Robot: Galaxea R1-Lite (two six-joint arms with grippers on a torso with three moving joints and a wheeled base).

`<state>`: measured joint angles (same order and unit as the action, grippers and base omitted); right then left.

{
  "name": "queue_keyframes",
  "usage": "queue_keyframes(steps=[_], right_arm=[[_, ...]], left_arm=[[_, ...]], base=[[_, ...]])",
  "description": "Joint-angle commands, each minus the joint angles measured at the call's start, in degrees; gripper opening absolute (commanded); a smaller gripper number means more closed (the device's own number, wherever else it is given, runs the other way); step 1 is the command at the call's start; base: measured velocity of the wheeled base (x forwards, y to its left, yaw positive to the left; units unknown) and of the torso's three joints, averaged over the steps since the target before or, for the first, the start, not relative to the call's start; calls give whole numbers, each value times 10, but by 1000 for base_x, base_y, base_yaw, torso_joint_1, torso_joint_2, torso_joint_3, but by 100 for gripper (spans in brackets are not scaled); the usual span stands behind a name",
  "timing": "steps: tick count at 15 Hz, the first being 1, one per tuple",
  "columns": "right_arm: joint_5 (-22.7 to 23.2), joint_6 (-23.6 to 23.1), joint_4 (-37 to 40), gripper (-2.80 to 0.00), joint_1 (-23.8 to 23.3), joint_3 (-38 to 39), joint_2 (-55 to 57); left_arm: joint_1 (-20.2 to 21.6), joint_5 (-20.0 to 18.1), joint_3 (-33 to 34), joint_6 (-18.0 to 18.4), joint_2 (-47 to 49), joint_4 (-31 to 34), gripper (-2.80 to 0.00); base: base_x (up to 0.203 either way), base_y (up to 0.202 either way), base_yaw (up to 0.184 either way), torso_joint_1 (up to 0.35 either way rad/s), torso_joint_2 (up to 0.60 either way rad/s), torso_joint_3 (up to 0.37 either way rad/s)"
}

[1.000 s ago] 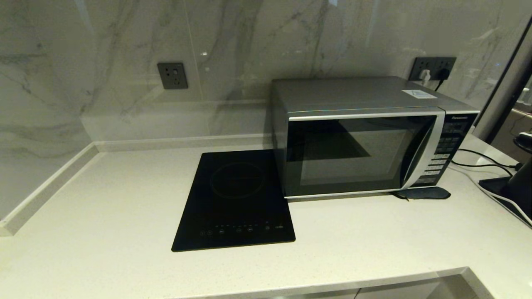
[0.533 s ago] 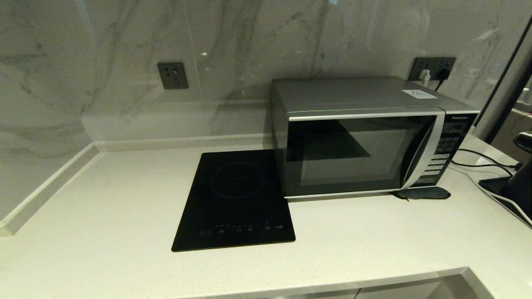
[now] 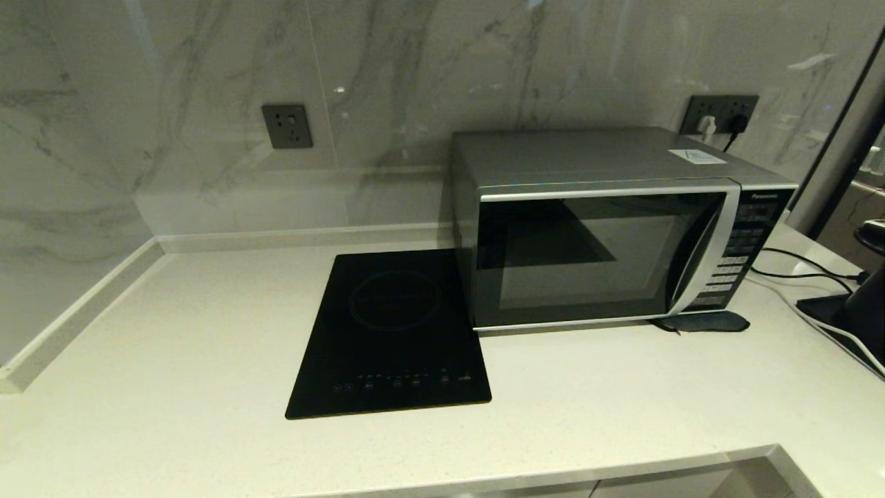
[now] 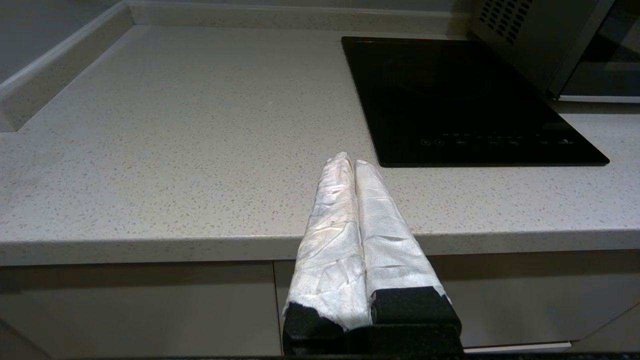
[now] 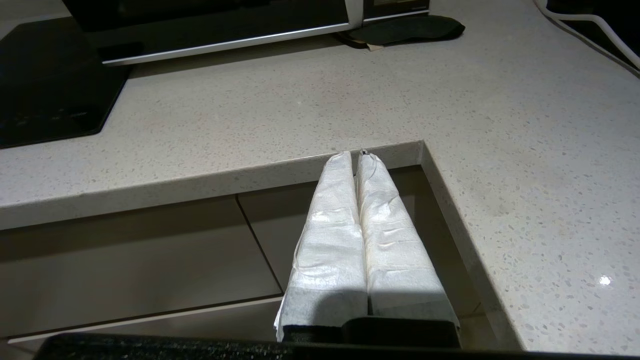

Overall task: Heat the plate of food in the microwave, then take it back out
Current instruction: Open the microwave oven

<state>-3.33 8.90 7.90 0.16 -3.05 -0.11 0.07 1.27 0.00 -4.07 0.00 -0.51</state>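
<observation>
The silver microwave (image 3: 608, 228) stands at the back right of the counter with its dark glass door shut; its vented side (image 4: 520, 35) and its door's lower edge (image 5: 220, 30) show in the wrist views. The plate of food is out of view. My left gripper (image 4: 350, 160) hovers shut and holding nothing just past the counter's front edge, left of the cooktop. My right gripper (image 5: 356, 155) is shut and holding nothing, low in front of the counter's front edge near its inner corner. Neither gripper shows in the head view.
A flat black induction cooktop (image 3: 390, 332) lies left of the microwave. A dark pad (image 3: 705, 321) sits by the microwave's front right corner. Cables (image 3: 809, 277) and a black device (image 3: 854, 315) occupy the far right. Cabinet fronts (image 5: 140, 260) are below the counter.
</observation>
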Motion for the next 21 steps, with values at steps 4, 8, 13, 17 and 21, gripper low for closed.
queue_keyframes(steps=[4,8,13,17,21], right_arm=[[0,1,-13,-280,0,3,1],[0,1,-11,-280,0,2,1],[0,1,-11,-280,0,2,1],[0,1,-11,-280,0,2,1],[0,1,-11,-280,0,2,1]], left_arm=[[0,1,0,-1,1,0,-280],[0,1,0,-1,1,0,-280],[0,1,0,-1,1,0,-280],[0,1,0,-1,1,0,-280],[0,1,0,-1,1,0,-280]], base=[[0,0,0,0,0,0],[0,0,0,0,0,0],[0,0,0,0,0,0],[0,0,0,0,0,0],[0,0,0,0,0,0]])
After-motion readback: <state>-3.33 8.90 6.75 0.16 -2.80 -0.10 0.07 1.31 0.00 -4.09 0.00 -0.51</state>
